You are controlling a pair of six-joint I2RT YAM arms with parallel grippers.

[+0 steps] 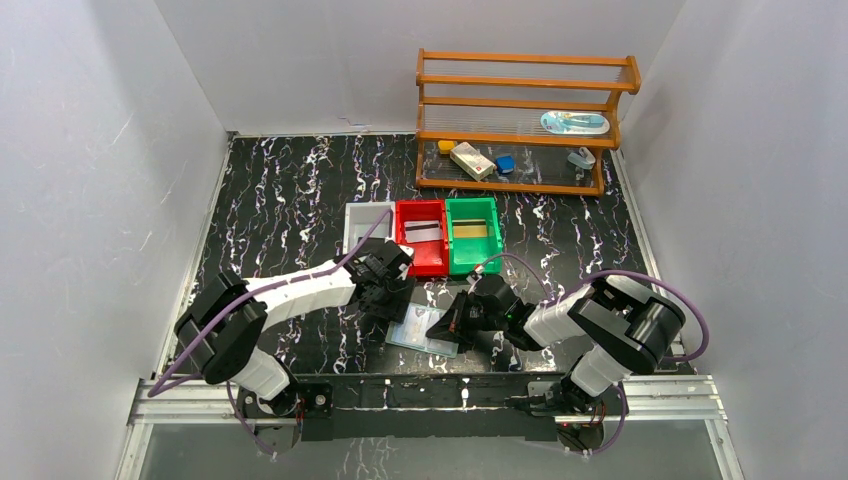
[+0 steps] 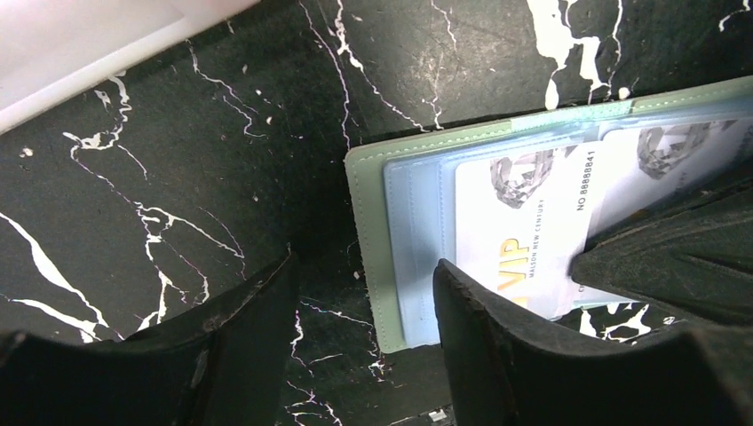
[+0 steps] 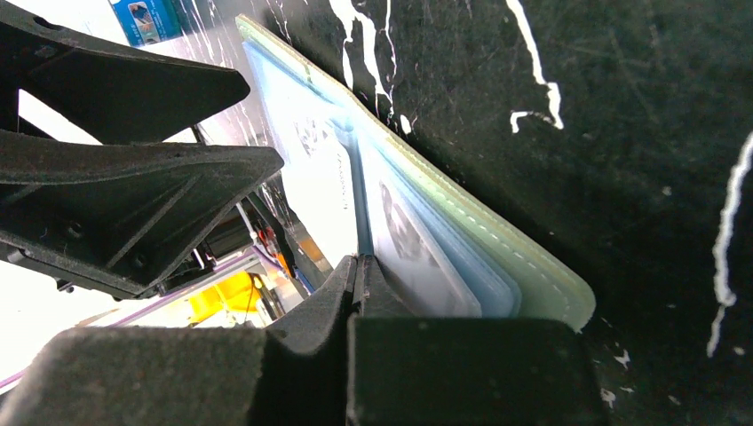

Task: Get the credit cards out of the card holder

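Top external view: the card holder (image 1: 420,338) is lying open at the table's (image 1: 280,200) near edge, with a pale VIP card (image 2: 524,222) sitting in its clear pocket. The left end effector (image 2: 364,266) is hovering half-open over its left edge, gripping nothing. The right end effector (image 3: 360,262) is pressing closed fingertips against the pockets. Beyond, the red bin (image 1: 420,207) is holding a silver-grey card (image 1: 423,232) and the green bin (image 1: 472,203) a gold card (image 1: 474,230).

Black marble table (image 1: 290,190): white bin (image 1: 362,225), red bin (image 1: 421,206), green bin (image 1: 472,204) side by side, touching. Wooden rack (image 1: 520,85) back right, blue-and-white tin (image 1: 574,123) on a shelf.
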